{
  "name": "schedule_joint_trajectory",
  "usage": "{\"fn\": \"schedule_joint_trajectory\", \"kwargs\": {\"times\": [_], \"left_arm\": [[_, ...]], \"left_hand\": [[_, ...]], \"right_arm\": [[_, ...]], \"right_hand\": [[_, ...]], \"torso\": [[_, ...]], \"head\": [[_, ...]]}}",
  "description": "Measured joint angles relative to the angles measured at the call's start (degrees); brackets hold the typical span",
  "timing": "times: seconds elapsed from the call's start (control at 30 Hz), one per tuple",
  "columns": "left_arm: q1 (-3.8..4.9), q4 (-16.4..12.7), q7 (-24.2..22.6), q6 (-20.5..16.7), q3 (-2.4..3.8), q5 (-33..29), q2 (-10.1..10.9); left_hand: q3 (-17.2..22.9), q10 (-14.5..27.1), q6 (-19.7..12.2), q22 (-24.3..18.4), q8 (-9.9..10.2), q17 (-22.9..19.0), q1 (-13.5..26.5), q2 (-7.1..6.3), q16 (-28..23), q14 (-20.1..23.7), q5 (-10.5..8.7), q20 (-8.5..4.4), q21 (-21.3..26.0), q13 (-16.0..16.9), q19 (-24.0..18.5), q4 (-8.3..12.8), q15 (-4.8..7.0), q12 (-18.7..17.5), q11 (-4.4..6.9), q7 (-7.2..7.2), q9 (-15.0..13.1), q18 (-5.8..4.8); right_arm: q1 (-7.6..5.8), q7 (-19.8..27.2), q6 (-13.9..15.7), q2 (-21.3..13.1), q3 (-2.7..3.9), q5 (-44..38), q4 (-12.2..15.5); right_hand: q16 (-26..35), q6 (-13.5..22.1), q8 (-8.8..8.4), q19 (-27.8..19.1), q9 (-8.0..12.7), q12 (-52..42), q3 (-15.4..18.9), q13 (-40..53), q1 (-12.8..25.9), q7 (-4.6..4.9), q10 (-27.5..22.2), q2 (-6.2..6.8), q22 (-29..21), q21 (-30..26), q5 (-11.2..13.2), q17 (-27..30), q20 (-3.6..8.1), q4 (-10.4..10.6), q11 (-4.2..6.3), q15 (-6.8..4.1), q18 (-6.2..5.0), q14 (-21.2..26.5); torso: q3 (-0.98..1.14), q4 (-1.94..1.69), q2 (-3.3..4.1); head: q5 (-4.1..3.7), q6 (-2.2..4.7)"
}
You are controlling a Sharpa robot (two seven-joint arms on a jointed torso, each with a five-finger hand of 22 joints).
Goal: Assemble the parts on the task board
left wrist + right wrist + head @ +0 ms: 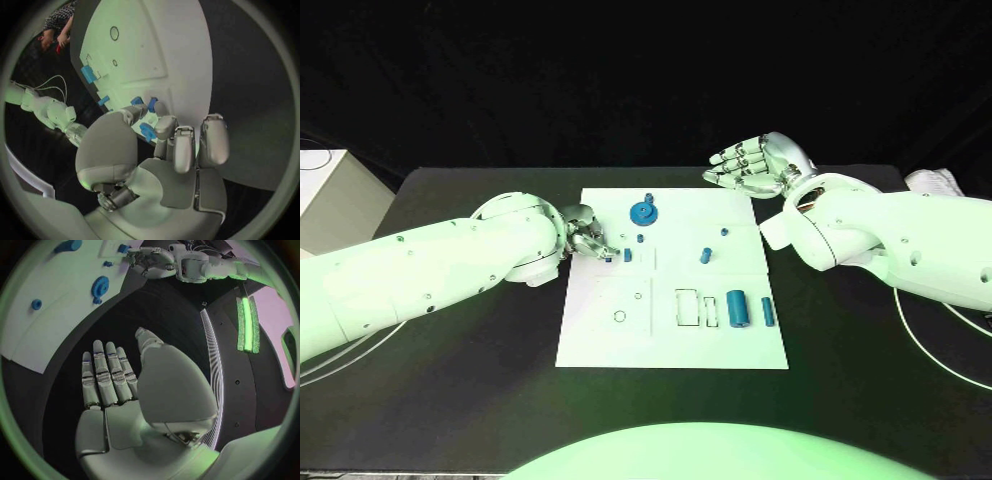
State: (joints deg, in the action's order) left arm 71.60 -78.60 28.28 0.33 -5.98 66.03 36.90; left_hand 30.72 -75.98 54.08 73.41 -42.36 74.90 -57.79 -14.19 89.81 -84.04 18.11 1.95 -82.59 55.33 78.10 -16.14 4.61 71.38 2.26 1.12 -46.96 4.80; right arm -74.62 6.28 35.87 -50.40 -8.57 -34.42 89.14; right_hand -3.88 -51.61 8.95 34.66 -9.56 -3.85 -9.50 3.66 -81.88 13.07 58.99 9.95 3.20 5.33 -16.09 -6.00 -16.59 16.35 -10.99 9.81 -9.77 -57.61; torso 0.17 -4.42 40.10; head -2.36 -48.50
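Observation:
The white task board (672, 345) lies in the middle of the black table. My left hand (586, 238) hovers at its left edge with fingers curled; thumb and a fingertip hold nothing, above a small blue part (147, 131). Just beside it a blue peg (627, 255) stands in the board. A round blue wheel (643, 211) sits near the far edge, and two small blue pieces (707, 254) lie mid-board. A large blue cylinder (737, 308) and a thinner one (767, 309) lie at the right. My right hand (750, 165) is raised beyond the far right corner, fingers spread, holding nothing.
A pale box (329, 200) stands off the table's far left. Outlined slots (689, 307) and a small ring (617, 316) mark the board's near half. Bare black table (459, 400) surrounds the board in front and on both sides.

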Motion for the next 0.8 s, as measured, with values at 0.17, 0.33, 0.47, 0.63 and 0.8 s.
{"fn": "schedule_joint_trajectory", "kwargs": {"times": [0.17, 0.33, 0.47, 0.63, 0.8], "left_arm": [[0.00, 0.0, 0.0, 0.0, 0.02, 0.0, 0.0], [-0.17, -0.2, -0.1, -0.1, 0.26, 0.0, 0.3], [-0.44, -0.5, -0.1, -0.2, 0.73, -0.1, 0.8], [-0.61, -0.8, -0.1, -0.5, 1.49, -0.2, 1.4], [-0.61, -1.4, -0.1, -1.0, 2.50, -0.5, 1.8]], "left_hand": [[-2.2, 0.0, 0.0, 0.0, 0.2, 0.0, -0.2, -0.23, 0.0, 0.0, 0.00, 0.00, 0.0, -0.1, 0.0, -0.5, 0.00, 0.0, 0.00, -0.02, 0.1, 0.00], [-4.0, 0.0, 0.2, -0.1, 0.3, 0.0, -0.2, -0.23, 0.0, 0.0, -0.29, 0.00, 0.2, -0.2, 0.0, -0.7, 0.00, -0.2, 0.00, 0.17, 0.3, 0.00], [-5.4, 0.5, 0.1, -0.8, 0.7, 0.0, -0.2, -0.23, 0.0, 0.0, -0.29, -0.11, 0.5, -0.9, -0.4, -0.6, 0.00, -0.7, -0.21, 0.33, 0.3, 0.00], [-6.9, 1.2, -0.1, -1.3, 0.8, 0.0, 0.2, 0.19, 0.0, 0.0, -0.29, -0.11, 0.9, -2.2, -0.5, -0.7, 0.00, -1.5, -0.29, 0.54, 0.4, 0.00], [-7.9, 1.9, -0.5, -1.8, 0.8, 0.0, 0.6, 0.63, 0.0, 0.0, -0.29, -0.12, 1.2, -3.2, -1.1, -0.7, 0.00, -1.9, -0.45, 0.93, 0.4, 0.00]], "right_arm": [[0.00, 0.0, 0.0, 0.0, 0.00, 0.0, 0.0], [0.00, 0.0, 0.0, 0.0, 0.00, 0.0, 0.0], [0.00, 0.0, 0.0, 0.0, 0.00, 0.0, 0.0], [0.02, 0.0, 0.0, 0.1, 0.00, 0.0, 0.0], [0.03, 0.0, 0.1, 0.1, 0.00, 0.0, 0.0]], "right_hand": [[0.0, 0.0, -0.23, -2.3, 0.1, 0.0, 0.0, 0.0, 0.0, 0.00, 0.2, 0.00, -0.2, -0.9, 0.0, 0.2, -0.10, 0.0, -0.15, 0.15, 0.00, 0.1], [0.0, -0.2, -0.23, -5.3, 0.1, 0.0, 0.0, 0.0, 0.2, 0.21, 0.2, 0.23, -0.3, -2.0, 0.0, 0.3, -0.17, 0.0, -0.16, 0.21, 0.00, 0.2], [0.0, -0.2, -0.23, -6.3, 0.1, 0.0, 0.0, 0.0, 0.2, 0.21, 0.2, 0.23, -0.4, -2.2, 0.0, 0.5, -0.29, 0.0, -0.16, 0.22, 0.00, 0.6], [0.0, -0.2, -0.23, -7.7, 0.2, 0.0, 0.0, 0.0, 0.2, 0.21, 0.2, 0.23, -0.4, -2.5, 0.0, 0.6, -0.15, 0.0, -0.16, 0.41, 0.00, 1.2], [0.0, -0.2, -0.45, -9.7, 0.3, 0.0, 0.3, 0.0, 0.2, 0.21, 0.2, 0.23, -0.6, -2.5, -0.2, 0.8, -0.22, 0.0, -0.16, 0.52, 0.00, 1.8]], "torso": [[0.00, 0.01, 0.02], [-0.02, 0.02, 0.04], [-0.02, 0.06, 0.06], [-0.02, 0.05, 0.07], [-0.01, 0.04, 0.06]], "head": [[-0.01, 0.06], [-0.01, 0.09], [-0.01, 0.09], [-0.02, 0.07], [-0.04, 0.12]]}}
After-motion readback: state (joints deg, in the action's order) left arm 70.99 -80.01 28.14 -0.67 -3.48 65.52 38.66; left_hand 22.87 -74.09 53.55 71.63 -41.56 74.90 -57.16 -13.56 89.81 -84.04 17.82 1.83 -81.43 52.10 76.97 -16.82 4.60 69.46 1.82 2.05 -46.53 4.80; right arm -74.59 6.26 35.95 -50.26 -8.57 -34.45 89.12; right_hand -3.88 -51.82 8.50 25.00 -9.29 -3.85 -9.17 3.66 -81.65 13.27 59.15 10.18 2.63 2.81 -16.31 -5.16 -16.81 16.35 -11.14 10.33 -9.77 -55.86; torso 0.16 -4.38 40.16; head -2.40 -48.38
